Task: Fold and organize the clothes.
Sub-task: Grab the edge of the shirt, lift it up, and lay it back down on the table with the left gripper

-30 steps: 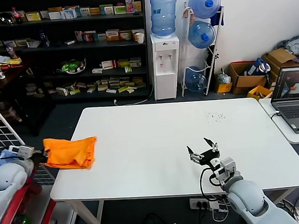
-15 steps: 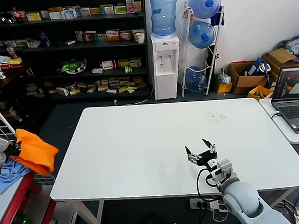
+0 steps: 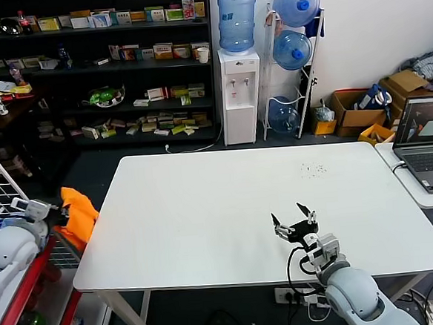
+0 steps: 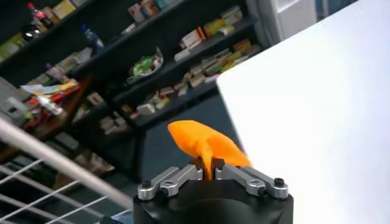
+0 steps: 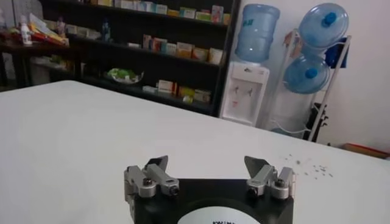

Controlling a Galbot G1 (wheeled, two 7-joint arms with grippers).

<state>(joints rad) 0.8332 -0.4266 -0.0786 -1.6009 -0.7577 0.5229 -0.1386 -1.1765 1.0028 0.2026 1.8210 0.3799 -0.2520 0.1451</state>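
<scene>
The orange T-shirt [image 3: 76,214] has come off the white table [image 3: 227,206] and now hangs at the left edge, pinched tight in the left gripper [image 3: 57,216]. The right gripper [image 3: 295,222] waits wide open, empty, lower right. Laying the shirt on the table looks close.

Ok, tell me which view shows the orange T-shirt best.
The left wrist view: the orange T-shirt fills mid-frame, pinched in the left tool. The head view shows it bunched off the table's left edge. The right wrist view misses it.
</scene>
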